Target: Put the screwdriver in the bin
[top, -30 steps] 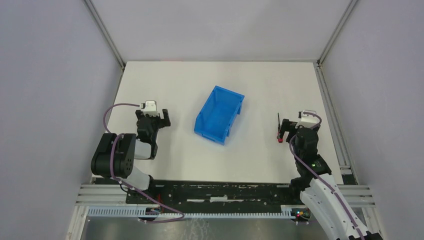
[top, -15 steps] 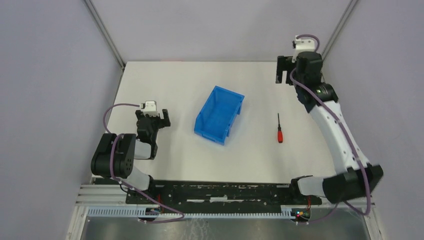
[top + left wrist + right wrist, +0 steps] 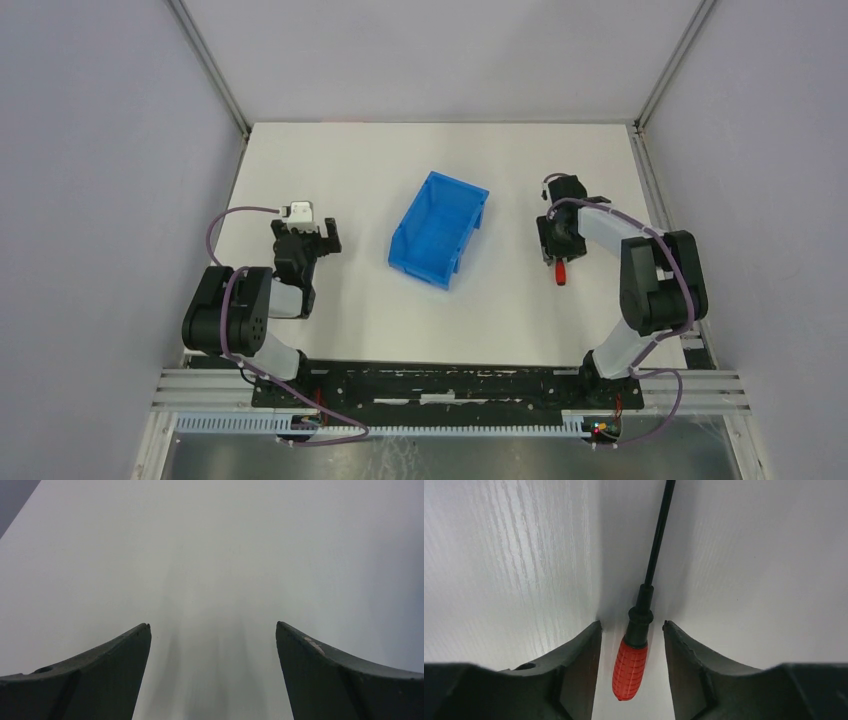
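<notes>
The screwdriver [image 3: 562,272] lies flat on the white table right of the bin [image 3: 425,265], a bright blue bin that holds nothing. My right gripper [image 3: 555,252] is lowered over the screwdriver. In the right wrist view the red handle [image 3: 629,667] lies between the fingers of my right gripper [image 3: 631,624], with a narrow gap on each side. The thin dark shaft [image 3: 659,540] points away from the wrist. My left gripper [image 3: 308,240] rests low at the left of the table; in its wrist view the left gripper [image 3: 212,625] is open with only bare table between the fingers.
Metal frame posts [image 3: 210,70] and grey walls enclose the white table [image 3: 350,160]. The arm bases and a black rail [image 3: 440,385] run along the near edge.
Half a second ago my right arm reached high toward the back right corner, leaving the screwdriver alone on the table. It is now down with its fingers on either side of the handle. The left arm is unmoved.
</notes>
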{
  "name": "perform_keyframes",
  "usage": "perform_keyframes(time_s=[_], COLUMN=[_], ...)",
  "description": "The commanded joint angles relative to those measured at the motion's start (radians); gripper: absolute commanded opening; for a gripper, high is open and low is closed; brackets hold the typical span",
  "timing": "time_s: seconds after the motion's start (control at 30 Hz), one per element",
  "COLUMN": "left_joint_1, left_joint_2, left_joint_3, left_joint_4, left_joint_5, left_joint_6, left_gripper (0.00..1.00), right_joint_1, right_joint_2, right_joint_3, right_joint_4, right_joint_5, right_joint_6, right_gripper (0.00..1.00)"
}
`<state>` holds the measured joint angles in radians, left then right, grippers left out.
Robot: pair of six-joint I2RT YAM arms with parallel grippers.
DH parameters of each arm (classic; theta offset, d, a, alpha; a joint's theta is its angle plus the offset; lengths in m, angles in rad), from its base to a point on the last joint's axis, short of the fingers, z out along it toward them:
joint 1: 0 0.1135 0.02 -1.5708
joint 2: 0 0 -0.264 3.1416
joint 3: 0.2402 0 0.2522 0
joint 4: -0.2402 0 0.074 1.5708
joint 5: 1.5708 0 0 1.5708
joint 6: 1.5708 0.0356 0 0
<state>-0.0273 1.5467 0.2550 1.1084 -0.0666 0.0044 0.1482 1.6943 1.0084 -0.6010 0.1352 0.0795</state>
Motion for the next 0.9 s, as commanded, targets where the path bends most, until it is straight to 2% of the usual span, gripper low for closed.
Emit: perform_keyframes(time_s=[0.0,0.07,0.1,0.13,0.23,0.33,0.43,0.6,0.7,0.77,0.87], left_joint_1=[0.007,0.007,0.007,0.007,0.007,0.007,0.007,0.007,0.007,0.007,0.007], left_joint_2=[-0.019,-0.019,-0.019,-0.019,-0.019,-0.019,-0.018,-0.019,-0.019,-0.019,-0.019], left_joint_3=[0.003,0.003,0.003,0.003,0.003,0.002,0.003,0.003,0.003,0.003,0.003], left_joint_4=[0.031,0.031,0.031,0.031,0.031,0.031,0.031,0.031,0.031,0.031,0.031], left_joint_5=[0.015,0.015,0.015,0.014,0.016,0.015,0.014,0.016,0.016,0.014,0.016], left_joint_6=[-0.029,-0.029,-0.029,-0.029,-0.029,-0.029,-0.029,-0.029,-0.029,-0.029,-0.029], left_gripper=[1.0,1.0,1.0,1.0,1.0,1.0,1.0,1.0,1.0,1.0,1.0], right_joint_1=[-0.01,-0.02,-0.024,-0.024,-0.025,-0.025,-0.024,-0.025,-0.001,0.088,0.279], right_joint_2=[-0.012,-0.011,-0.015,-0.025,-0.066,-0.071,-0.085,-0.134,-0.141,-0.141,-0.087], right_joint_3=[-0.064,-0.054,-0.026,0.007,0.18,0.42,0.561,0.6,0.59,0.591,0.666], right_joint_4=[0.096,0.085,0.058,0.026,-0.127,-0.339,-0.454,-0.445,-0.37,-0.272,-0.184], right_joint_5=[-0.025,-0.034,-0.036,-0.035,-0.031,-0.031,-0.013,-0.024,-0.13,-0.18,-0.176], right_joint_6=[0.01,0.006,0.004,0.0,-0.015,-0.038,-0.044,0.001,0.077,0.14,0.212], right_gripper=[0.4,0.12,0.02,0.0,0.0,0.0,0.0,0.0,0.0,0.0,0.0])
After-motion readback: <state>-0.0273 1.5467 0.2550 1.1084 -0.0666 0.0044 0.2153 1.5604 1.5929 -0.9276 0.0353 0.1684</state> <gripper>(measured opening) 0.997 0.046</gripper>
